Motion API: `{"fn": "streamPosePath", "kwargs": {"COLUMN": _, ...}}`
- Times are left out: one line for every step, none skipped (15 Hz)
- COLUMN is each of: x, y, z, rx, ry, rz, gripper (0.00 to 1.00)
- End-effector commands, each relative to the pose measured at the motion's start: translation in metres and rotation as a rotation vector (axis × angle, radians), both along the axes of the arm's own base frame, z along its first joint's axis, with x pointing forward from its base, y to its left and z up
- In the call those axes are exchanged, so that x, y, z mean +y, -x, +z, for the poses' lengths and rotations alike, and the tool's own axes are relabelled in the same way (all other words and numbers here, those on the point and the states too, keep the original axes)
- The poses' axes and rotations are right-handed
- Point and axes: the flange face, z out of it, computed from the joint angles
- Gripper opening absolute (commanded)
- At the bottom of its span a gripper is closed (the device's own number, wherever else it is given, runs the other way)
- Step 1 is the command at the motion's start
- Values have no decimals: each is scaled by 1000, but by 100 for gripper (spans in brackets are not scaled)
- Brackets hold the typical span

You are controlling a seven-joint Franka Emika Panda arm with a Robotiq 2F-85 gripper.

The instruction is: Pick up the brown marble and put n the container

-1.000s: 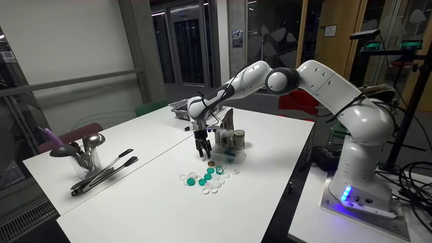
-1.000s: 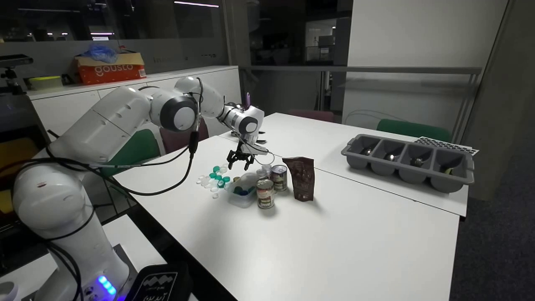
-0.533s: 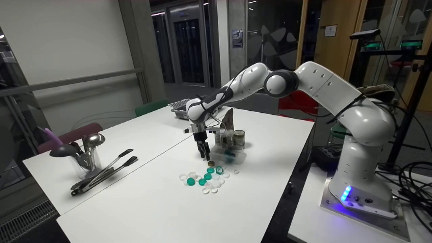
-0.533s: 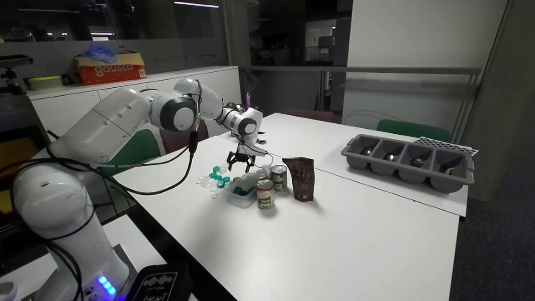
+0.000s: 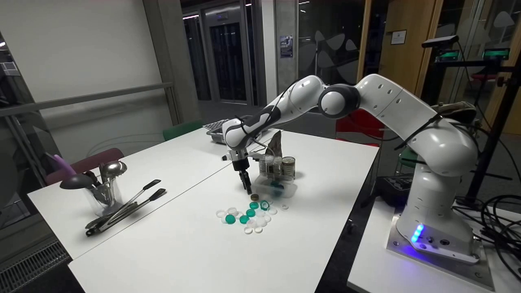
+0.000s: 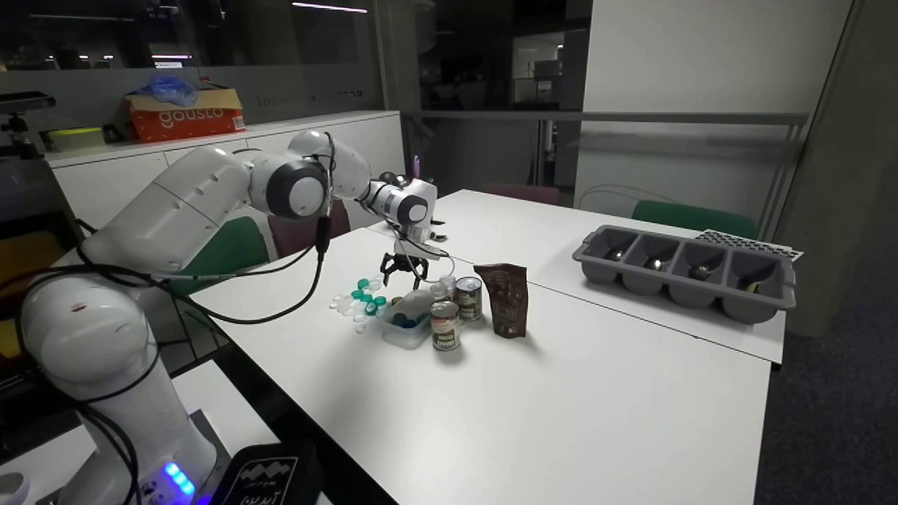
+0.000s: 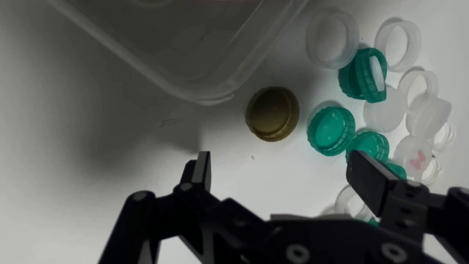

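Brown cap (image 7: 272, 114), prob. the "marble", on table (image 6: 596, 407) just beside clear tub (image 6: 403, 339), prob. the container. Gripper (image 7: 279, 161) spread wide nr cap, nothing held. Step looks like approach, pre-grasp. Next: shift over & down to straddle cap, then close, w/o catching green caps (image 7: 331, 131) or tub.

In an exterior view, a red cardboard box (image 6: 188, 120) is bearing the brand name "gousto" in pale letters. At the lower edge, a black box (image 6: 270, 473) is carrying white Arabic-type script, partly cropped. Faint lettering is running across the glass partition (image 6: 287, 84) behind, its words not legible. The brown pouch (image 6: 502, 300) and two cans (image 6: 445, 327) are showing print too small to read. In an exterior view, a poster (image 5: 286, 46) on the pillar (image 5: 287, 69) and a framed notice (image 5: 398, 37) on the wooden door (image 5: 401, 63) are likewise displaying unreadable print.
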Motion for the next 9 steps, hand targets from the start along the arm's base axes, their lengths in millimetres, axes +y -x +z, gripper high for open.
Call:
{"fn": "streamPosePath", "kwargs": {"x": 3, "y": 5, "z": 19, "rx": -2, "ry": 108, "rz": -69, "gripper": 100}}
{"fn": "streamPosePath", "kwargs": {"x": 4, "y": 6, "z": 20, "rx": -3, "ry": 139, "rz": -84, "gripper": 100}}
{"fn": "streamPosePath", "kwargs": {"x": 6, "y": 6, "z": 21, "rx": -3, "ry": 162, "rz": -96, "gripper": 100}}
{"fn": "streamPosePath", "kwargs": {"x": 10, "y": 7, "z": 21, "rx": -7, "ry": 187, "rz": -107, "gripper": 100}}
{"fn": "streamPosePath", "kwargs": {"x": 11, "y": 7, "z": 22, "rx": -11, "ry": 209, "rz": -117, "gripper": 100}}
{"fn": "streamPosePath", "kwargs": {"x": 13, "y": 7, "z": 22, "rx": -14, "ry": 230, "rz": -124, "gripper": 100}}
{"fn": "streamPosePath", "kwargs": {"x": 15, "y": 8, "z": 22, "rx": -18, "ry": 251, "rz": -123, "gripper": 100}}
{"fn": "streamPosePath", "kwargs": {"x": 17, "y": 8, "z": 21, "rx": -20, "ry": 272, "rz": -119, "gripper": 100}}
{"fn": "streamPosePath", "kwargs": {"x": 18, "y": 9, "z": 19, "rx": -22, "ry": 296, "rz": -103, "gripper": 100}}
